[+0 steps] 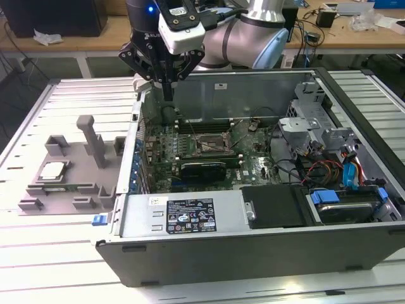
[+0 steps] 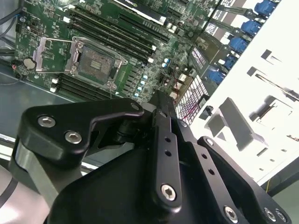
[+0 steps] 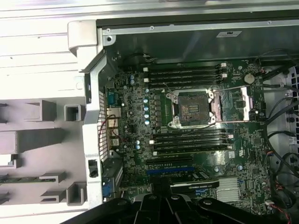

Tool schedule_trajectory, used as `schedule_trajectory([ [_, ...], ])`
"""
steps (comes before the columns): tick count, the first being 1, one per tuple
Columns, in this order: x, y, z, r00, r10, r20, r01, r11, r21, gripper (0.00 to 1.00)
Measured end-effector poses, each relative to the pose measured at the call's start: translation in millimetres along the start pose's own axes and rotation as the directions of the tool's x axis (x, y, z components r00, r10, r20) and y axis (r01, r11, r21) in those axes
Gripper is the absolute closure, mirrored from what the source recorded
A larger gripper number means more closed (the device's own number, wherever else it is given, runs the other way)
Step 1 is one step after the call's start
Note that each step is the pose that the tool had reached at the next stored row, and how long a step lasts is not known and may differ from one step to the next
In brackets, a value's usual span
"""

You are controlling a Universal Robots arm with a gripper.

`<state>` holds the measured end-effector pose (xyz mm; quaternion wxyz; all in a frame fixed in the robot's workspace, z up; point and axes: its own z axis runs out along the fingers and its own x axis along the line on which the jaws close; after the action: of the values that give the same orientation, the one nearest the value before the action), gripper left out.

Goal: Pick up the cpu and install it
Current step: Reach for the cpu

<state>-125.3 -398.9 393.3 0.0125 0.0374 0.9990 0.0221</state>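
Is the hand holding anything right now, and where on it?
Nothing: the hand hangs empty over the case, and the cpu lies on the grey tray.

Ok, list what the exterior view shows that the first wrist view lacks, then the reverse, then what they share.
Exterior view's own: the arm's silver body and the blue cables at the case's far end.
First wrist view's own: the round coin battery on the motherboard.
Shared: the cpu, the fixture, the case, the empty socket, the memory slots, and the tool, shut and holding nothing.
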Motion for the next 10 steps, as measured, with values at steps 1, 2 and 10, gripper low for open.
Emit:
schedule_trajectory([
  [1, 1.0, -0.1, 0.0, 1.0, 0.0, 0.0001, 0.0, 1.0, 0.0, 0.89],
  [2, 1.8, -0.1, 0.0, 1.0, 0.0, 0.0001, 0.0, 1.0, 0.0, 0.89],
  [10, 16.5, -1.2, -0.4, 1.0, 0.0, 0.0, 0.0, 1.0, -0.0001, 0.89],
])
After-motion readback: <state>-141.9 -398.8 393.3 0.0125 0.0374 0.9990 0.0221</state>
